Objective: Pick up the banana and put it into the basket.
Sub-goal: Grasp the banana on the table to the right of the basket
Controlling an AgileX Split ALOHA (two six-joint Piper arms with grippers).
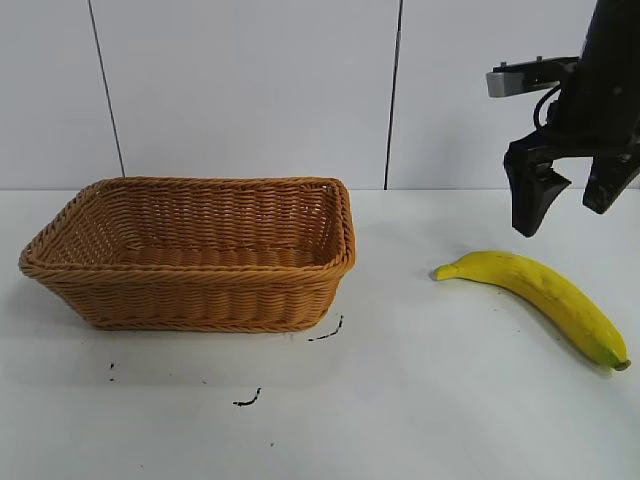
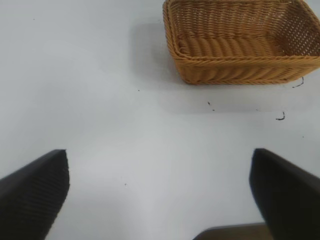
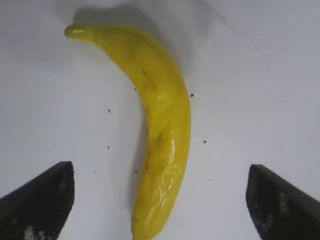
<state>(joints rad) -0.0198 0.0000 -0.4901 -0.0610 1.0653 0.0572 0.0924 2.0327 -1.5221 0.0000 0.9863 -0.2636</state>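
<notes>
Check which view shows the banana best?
Exterior view: the whole banana lies on the table, right of the basket, below the open right gripper. Right wrist view is closer but crops one end. Left wrist view shows none of it.

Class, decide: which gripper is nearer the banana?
Right. The right gripper hangs open just above the banana; the left gripper, open, is off past the basket.

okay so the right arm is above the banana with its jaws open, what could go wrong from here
1. The right gripper hangs above the banana, which lies at a slant on the table; jaws closing along its length rather than across it could push it away.
2. The banana looks glossy and curved, so a grip near one end might slip or let it swing.
3. The basket sits well to the side, so a loose hold could drop it during the carry.
</notes>
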